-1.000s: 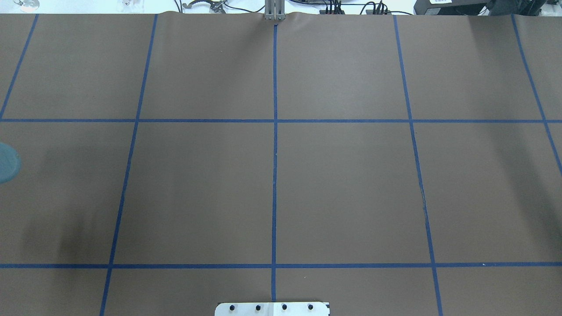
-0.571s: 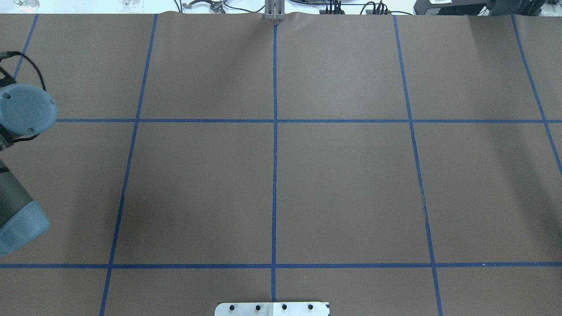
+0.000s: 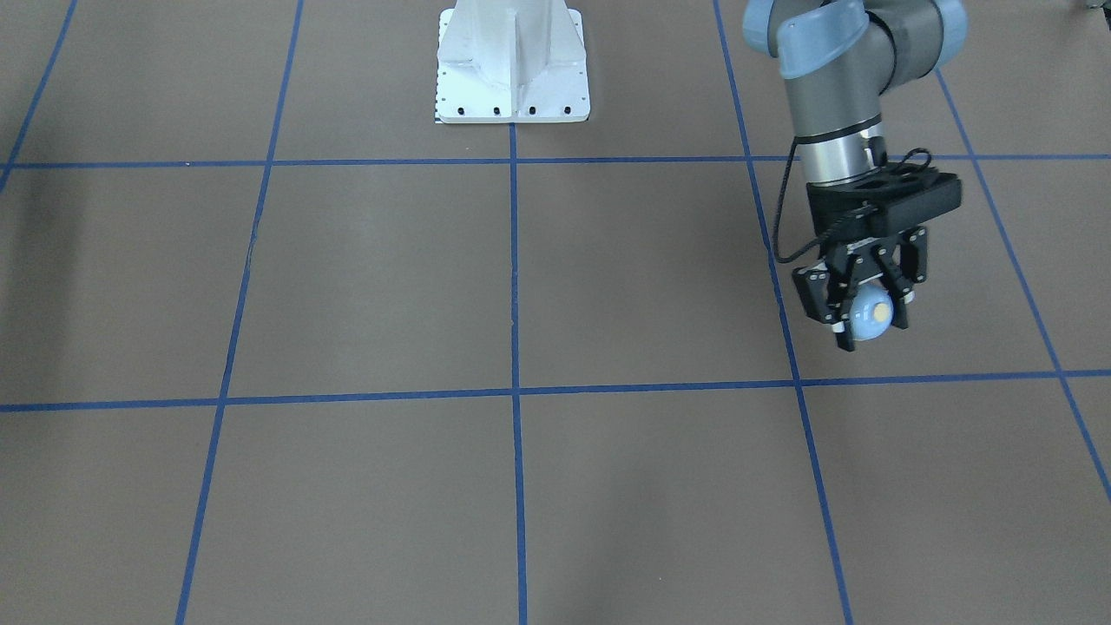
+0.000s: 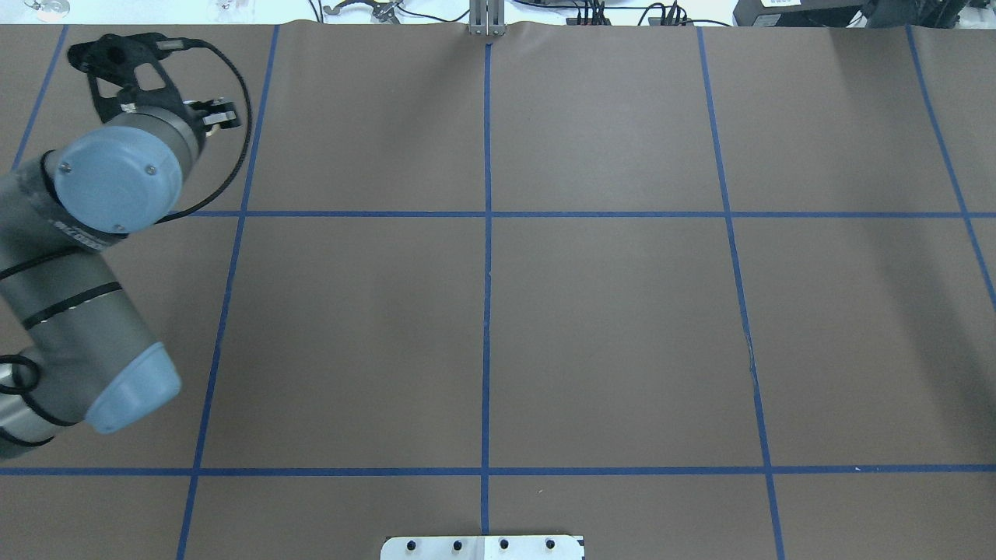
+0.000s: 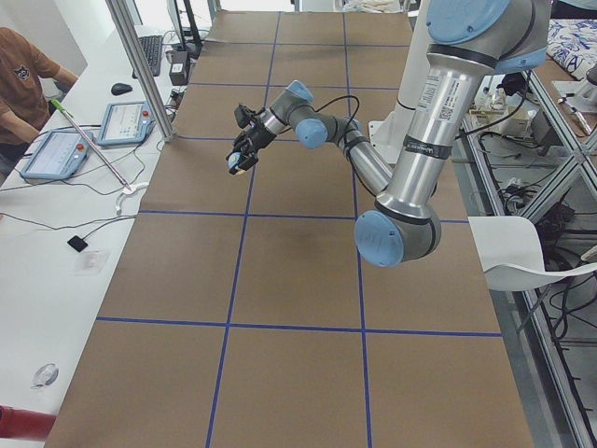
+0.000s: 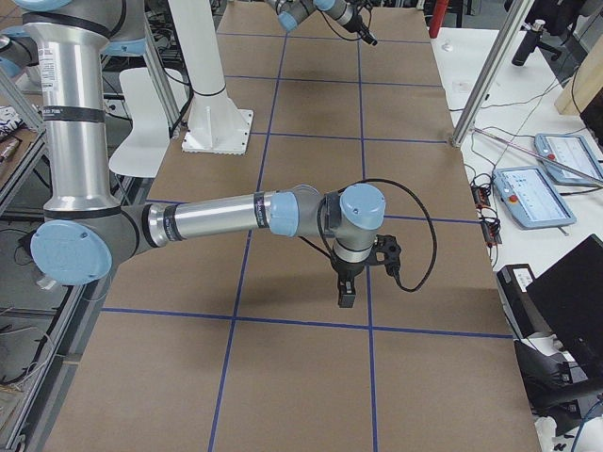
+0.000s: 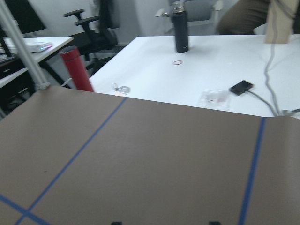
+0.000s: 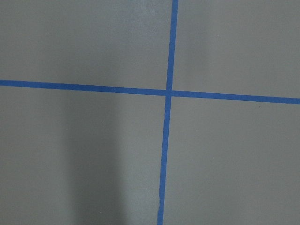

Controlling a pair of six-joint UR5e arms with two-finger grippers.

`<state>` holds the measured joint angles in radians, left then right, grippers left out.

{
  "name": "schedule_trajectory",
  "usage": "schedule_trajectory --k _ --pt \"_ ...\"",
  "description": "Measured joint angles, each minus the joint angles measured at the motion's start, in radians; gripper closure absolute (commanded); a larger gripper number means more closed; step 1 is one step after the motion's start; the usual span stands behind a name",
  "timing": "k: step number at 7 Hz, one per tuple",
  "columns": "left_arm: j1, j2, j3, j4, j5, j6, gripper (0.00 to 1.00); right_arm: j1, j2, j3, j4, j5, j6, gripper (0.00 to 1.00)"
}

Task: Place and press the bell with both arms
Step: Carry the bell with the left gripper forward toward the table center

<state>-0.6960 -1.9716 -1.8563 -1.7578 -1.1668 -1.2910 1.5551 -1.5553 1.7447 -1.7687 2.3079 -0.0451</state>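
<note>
1. The left end effector (image 3: 872,328) pinches the bell (image 3: 869,314). One black finger sits on each side of the light-blue dome, and the cream button is turned away from the wrist.
2. The bell is held in that grip off the desk (image 3: 373,278). It is out in front of the white pedestal (image 3: 512,61), toward the operators' side, and well off to the robot's left of it.
3. The left arm (image 3: 838,95) reaches out from beside the pedestal, with its wrist nearer the pedestal than the bell is.
4. The right end effector (image 6: 345,299) points straight down at the desk, forward of the pedestal and to the robot's right of it. It shows only in a side view, so it cannot be told whether its fingers are spread or pressed together.
5. The right arm (image 6: 217,218) stretches low and nearly level from the pedestal's side to that spot.
6. The right wrist view looks straight down on a crossing of blue tape lines (image 8: 168,92) on the desk's brown cover.
7. The left wrist view looks away from the pedestal, over the desk's edge to a white table (image 7: 211,70). A red bottle (image 7: 77,70) and a dark bottle (image 7: 181,28) are there.
8. A person in a brown shirt (image 5: 23,70) sits at that white table, across the desk from the pedestal.
</note>
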Motion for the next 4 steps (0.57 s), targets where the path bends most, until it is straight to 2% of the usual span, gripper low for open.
schedule_trajectory --k 2,3,4 --pt "0.065 -0.144 0.245 -0.364 0.028 0.144 1.0 0.0 -0.003 0.005 0.0 0.011 0.001 0.0" --pt "0.09 -0.179 0.331 -0.515 0.032 0.217 1.0 0.0 -0.006 0.007 0.0 0.02 0.001 0.0" --pt "0.118 -0.203 0.38 -0.604 0.034 0.258 1.0 0.0 -0.008 0.007 -0.001 0.03 0.001 0.0"
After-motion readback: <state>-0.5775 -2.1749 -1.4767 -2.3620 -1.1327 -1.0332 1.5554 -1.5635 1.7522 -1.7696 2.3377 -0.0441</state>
